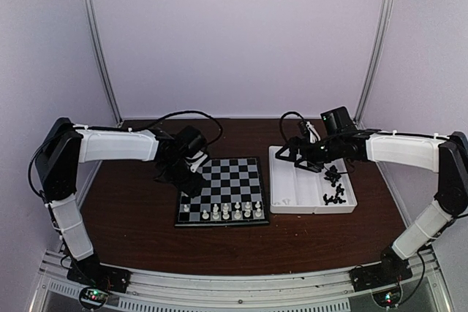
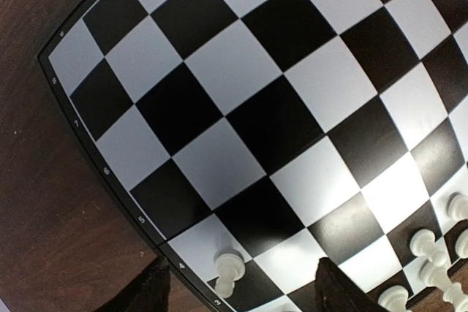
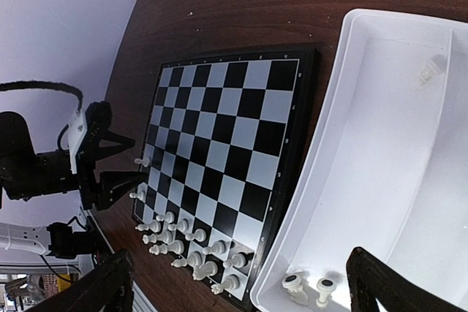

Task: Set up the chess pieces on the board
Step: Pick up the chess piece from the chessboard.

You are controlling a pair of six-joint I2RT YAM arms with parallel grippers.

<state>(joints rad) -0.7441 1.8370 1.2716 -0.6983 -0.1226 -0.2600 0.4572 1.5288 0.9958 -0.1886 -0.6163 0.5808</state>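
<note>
The board (image 1: 235,172) lies mid-table, with white chess pieces (image 1: 227,212) standing in its two near rows. My left gripper (image 1: 191,180) hovers over the board's left edge. In the left wrist view its fingers (image 2: 157,290) stand wide apart on either side of one white pawn (image 2: 229,272), which stands upright on the board (image 2: 241,71) and touches neither finger. My right gripper (image 1: 296,160) hangs open and empty above the tray's left compartment. Its view shows two white pieces (image 3: 307,288) in the near corner of the tray and another (image 3: 430,71) lying farther off.
The white two-compartment tray (image 1: 314,211) sits right of the board, with several black pieces (image 1: 335,184) in its right compartment. Cables trail behind both arms. Walls and metal posts close in the back and sides of the dark wood table (image 1: 131,210).
</note>
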